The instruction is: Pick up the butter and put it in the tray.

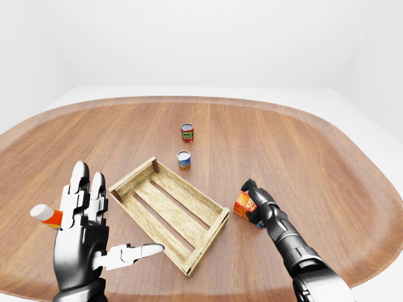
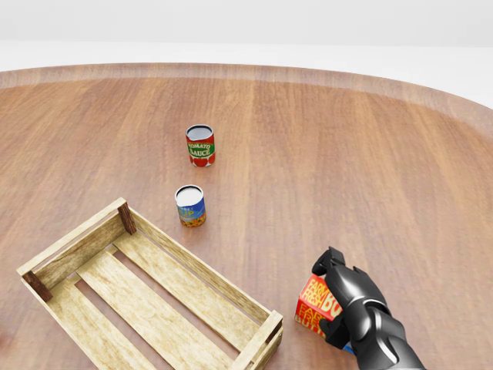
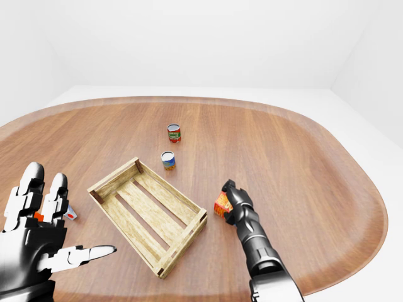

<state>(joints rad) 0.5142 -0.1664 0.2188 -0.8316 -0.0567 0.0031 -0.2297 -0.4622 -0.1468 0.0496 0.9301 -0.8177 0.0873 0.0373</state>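
The butter (image 2: 310,304) is a small red and orange box low in the head view, to the right of the tray. My right hand (image 2: 334,284) is curled over its top and right side, fingers closed round it, and the box sits tilted at the table surface. The tray (image 2: 196,266) is a slatted wooden crate lying diagonally at the lower left, with nothing in it. My left hand (image 1: 110,217) is raised at the lower left of the left-eye view, fingers spread open and empty, left of the tray.
A red tomato sauce can (image 2: 200,145) and a blue-labelled can (image 2: 190,205) stand upright above the tray. A white bottle with an orange band (image 1: 46,214) lies behind my left hand. The wooden table (image 1: 302,138) is oval, its edge near at lower right.
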